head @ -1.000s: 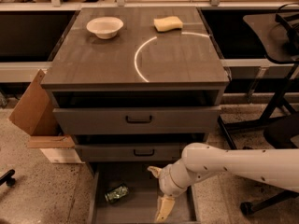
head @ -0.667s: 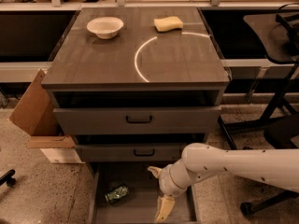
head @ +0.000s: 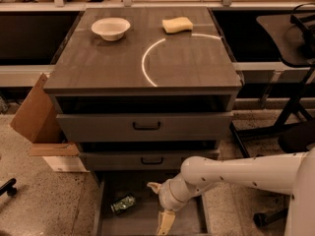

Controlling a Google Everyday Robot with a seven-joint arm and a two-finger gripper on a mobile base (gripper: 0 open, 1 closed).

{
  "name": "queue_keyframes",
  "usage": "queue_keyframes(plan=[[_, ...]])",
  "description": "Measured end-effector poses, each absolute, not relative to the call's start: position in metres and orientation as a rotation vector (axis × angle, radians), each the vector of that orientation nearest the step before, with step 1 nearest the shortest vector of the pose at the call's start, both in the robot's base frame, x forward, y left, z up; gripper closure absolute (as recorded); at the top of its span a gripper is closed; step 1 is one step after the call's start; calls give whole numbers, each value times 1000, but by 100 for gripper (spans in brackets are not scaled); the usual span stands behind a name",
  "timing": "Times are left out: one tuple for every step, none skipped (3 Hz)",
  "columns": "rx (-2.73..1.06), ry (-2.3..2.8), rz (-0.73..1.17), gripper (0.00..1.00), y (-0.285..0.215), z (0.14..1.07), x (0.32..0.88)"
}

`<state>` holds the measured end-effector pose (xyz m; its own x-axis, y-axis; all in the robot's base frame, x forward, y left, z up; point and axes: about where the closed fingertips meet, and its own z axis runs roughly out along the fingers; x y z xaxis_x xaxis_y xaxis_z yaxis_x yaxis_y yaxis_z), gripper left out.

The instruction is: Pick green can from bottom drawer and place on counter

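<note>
The green can (head: 123, 204) lies on its side on the floor of the open bottom drawer (head: 140, 223), toward its left. My gripper (head: 159, 204) hangs over the drawer's middle, just right of the can and not touching it. Its two tan fingers are spread apart and empty, one fingertip (head: 153, 186) pointing up-left and the other (head: 165, 223) pointing down. The white arm reaches in from the lower right. The counter (head: 98, 68) with its white arc is above, over the two upper drawers.
A white bowl (head: 110, 28) and a yellow sponge (head: 177, 24) sit at the back of the counter. A cardboard box (head: 35, 118) leans at the cabinet's left. A black chair frame (head: 290, 107) stands to the right. A caster wheel (head: 8, 187) is at the far left.
</note>
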<state>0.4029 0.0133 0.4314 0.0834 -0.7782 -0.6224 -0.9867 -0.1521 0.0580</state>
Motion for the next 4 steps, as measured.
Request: queue_keyframes(plan=[[-1937, 1730, 791, 0, 30, 389, 407], [-1867, 1751, 859, 0, 43, 350, 406], [-1861, 1737, 864, 0, 44, 346, 407], [-1907, 1670, 835, 0, 51, 324, 419]])
